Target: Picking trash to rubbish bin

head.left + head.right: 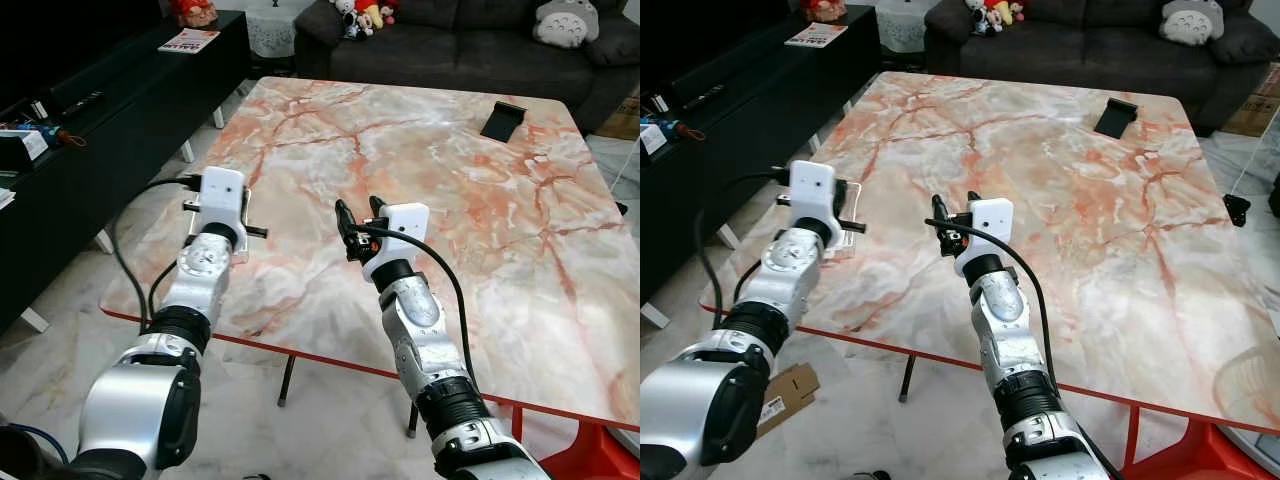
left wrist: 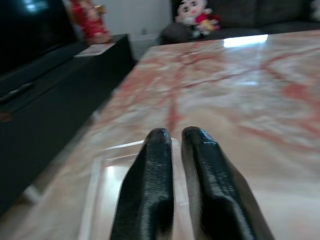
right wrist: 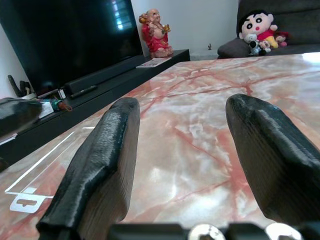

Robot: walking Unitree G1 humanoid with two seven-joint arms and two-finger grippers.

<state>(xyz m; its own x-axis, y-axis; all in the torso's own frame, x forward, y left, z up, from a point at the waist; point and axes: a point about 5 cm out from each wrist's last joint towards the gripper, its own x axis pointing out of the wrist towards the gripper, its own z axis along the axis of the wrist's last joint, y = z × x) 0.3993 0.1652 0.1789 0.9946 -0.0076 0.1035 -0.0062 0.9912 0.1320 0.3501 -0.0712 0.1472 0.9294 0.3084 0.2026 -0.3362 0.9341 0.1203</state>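
A clear plastic tray lies flat on the marble table close to its left edge. My left gripper hovers low over this tray with its fingers pressed together; whether they pinch the plastic I cannot tell. In the eye views its white wrist housing covers the fingers. My right gripper stands open over the table's middle front, a hand's width to the right of the tray, nothing between its fingers. The tray's edge shows beyond them.
A black phone stand sits at the table's far right. Behind the table is a dark sofa with plush toys. A long black TV cabinet runs along the left. Cardboard lies on the floor under the table's front edge.
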